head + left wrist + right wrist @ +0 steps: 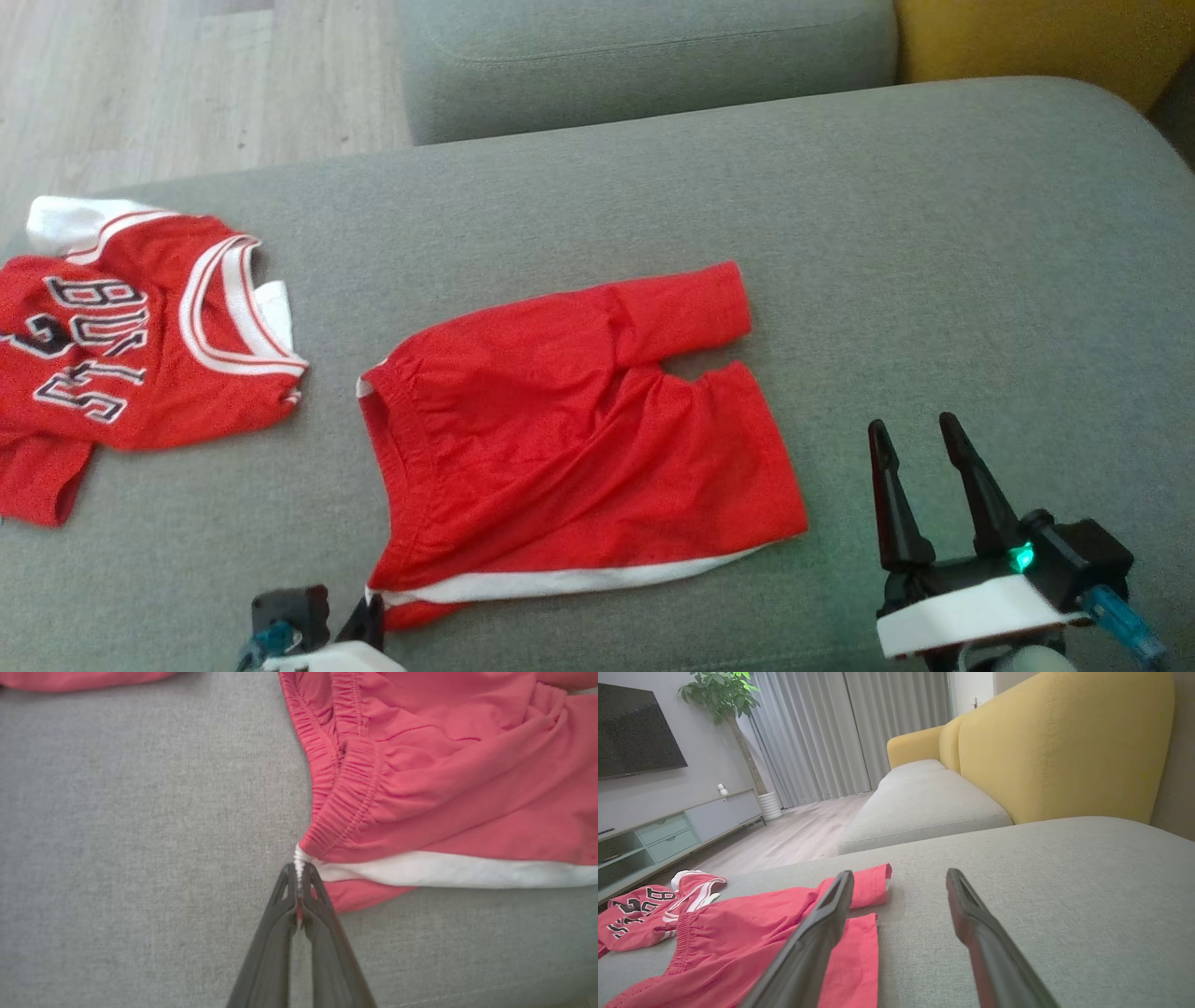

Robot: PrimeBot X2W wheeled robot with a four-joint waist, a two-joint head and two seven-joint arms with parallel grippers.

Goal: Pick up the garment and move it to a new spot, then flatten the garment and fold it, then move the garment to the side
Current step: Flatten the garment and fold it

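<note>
- Left gripper (299, 877) is clamped shut on the near-left waistband corner of the red shorts (579, 439), at the white side stripe (444, 870).
- Shorts lie mid-cushion on the grey sofa (934, 233). The fabric looks light and limp, and will likely drape and bunch.
- Right gripper (920, 439) stands wide and empty, just right of the shorts.
- Jersey (121, 345) lies at far left.

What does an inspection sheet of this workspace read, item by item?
Surface: grey sofa cushion.
Job's things: red shorts lying rumpled, white stripe at near edge.
Clutter: red jersey left of the shorts, apart.
Grippers: left gripper jaws shut on the shorts' waistband corner; right gripper jaws open, holding nothing.
Cables: blue lead at right wrist.
Surroundings: yellow backrest, wood floor, television, plant.
</note>
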